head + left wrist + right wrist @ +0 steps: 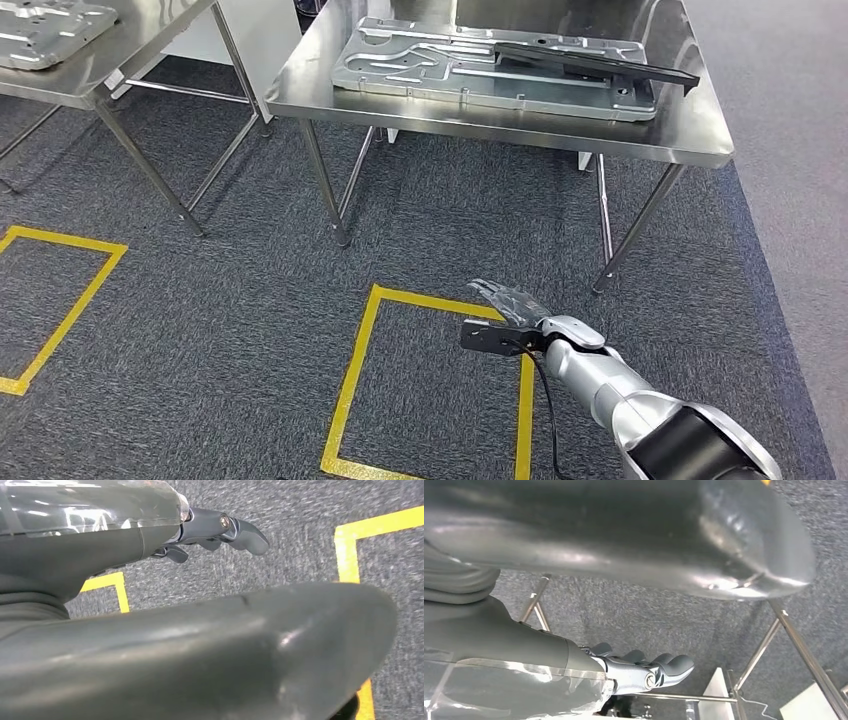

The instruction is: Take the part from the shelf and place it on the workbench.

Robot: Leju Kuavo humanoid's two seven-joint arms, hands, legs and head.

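A long black part [600, 62] lies across a silver stamped plate [430, 65] on the steel workbench [690, 130] ahead of me. My right hand [505, 300] hangs low over the carpet in front of the bench, well short of it, fingers stretched out and holding nothing. The right wrist view shows that hand [644, 672] with straight dark fingers and bench legs beyond. My left hand [210, 530] hovers above the carpet with its fingers extended and nothing in it.
A second steel table [110, 60] at the far left carries another silver plate [45, 30]. Yellow tape squares [360, 380] mark the grey carpet, one just below my right hand. Slanted bench legs [640, 225] stand close ahead.
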